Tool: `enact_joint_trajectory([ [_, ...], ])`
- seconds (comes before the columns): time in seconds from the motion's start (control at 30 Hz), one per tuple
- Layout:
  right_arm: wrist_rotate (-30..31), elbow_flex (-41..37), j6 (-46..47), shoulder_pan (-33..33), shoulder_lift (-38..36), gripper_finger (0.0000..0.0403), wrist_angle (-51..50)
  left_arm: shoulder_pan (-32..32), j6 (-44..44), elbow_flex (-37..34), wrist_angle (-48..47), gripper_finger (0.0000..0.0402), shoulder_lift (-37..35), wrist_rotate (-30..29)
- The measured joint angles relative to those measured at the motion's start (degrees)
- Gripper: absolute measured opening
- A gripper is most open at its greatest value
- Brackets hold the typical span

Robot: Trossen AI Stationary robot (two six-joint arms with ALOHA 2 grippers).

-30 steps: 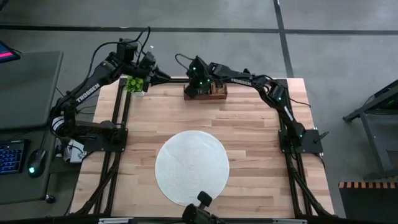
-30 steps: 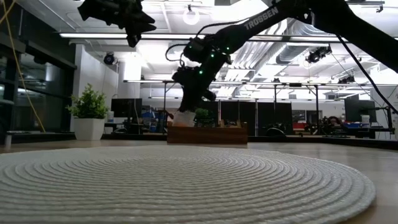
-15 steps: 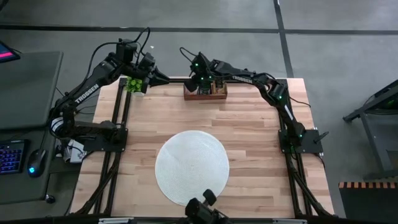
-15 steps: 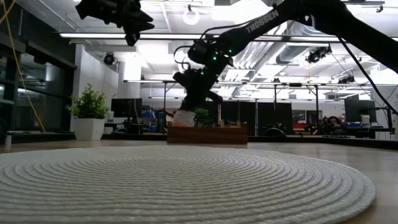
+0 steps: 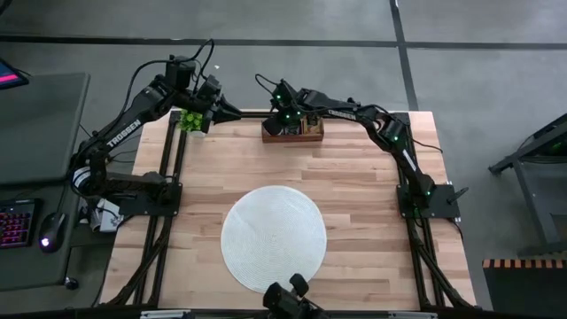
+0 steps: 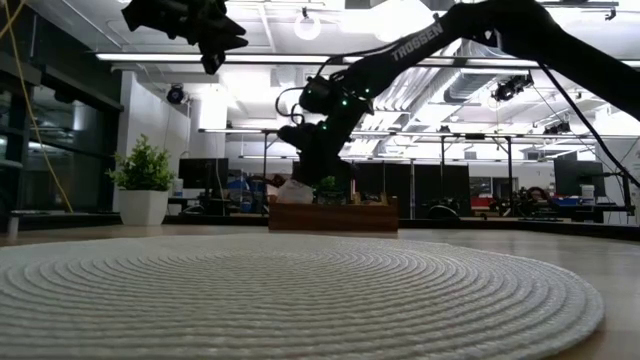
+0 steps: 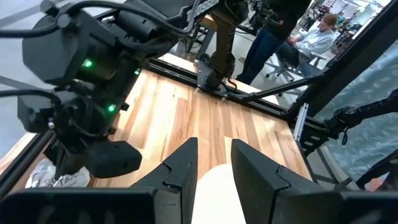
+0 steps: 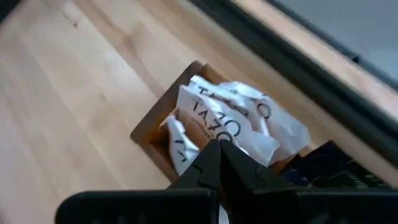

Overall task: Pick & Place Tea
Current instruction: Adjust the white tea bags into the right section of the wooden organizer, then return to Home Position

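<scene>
While the left gripper (image 7: 210, 163) hangs raised with jaws parted, the right gripper (image 8: 222, 151), jaws closed, points down over the tray's (image 8: 149, 135) white sachets (image 8: 217, 121).

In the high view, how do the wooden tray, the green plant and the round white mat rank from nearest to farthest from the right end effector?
1. Wooden tray, directly under the right end effector.
2. Green plant, far-left corner.
3. Round white mat, near edge, centre.

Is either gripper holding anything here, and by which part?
The right gripper is shut over white sachets in the tray; an actual hold cannot be told. The left gripper holds nothing.
</scene>
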Motion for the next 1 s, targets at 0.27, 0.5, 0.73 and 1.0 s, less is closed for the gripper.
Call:
enact_joint_trajectory([
  [0.27, 1.53, 0.85, -0.26, -0.61, -0.12, 0.0, 0.0, -0.02, -0.26, 0.0, -0.1, 0.0096, -0.07, 1.46],
  [0.5, 0.68, 0.85, -0.9, -1.56, -1.56, 0.0, -0.08, -0.02, -0.31, 0.0, -0.96, 0.0096, -0.11, 1.46],
  [0.73, -6.17, 0.87, -1.53, -0.85, -3.19, 0.0, 1.92, -0.02, -0.28, 0.0, -1.27, 0.0096, -0.11, 1.43],
  [1.0, -5.2, 0.87, -5.0, 2.99, -3.19, 0.0, -4.98, -0.02, -0.29, 0.0, -0.53, 0.0096, -0.11, 1.22],
])
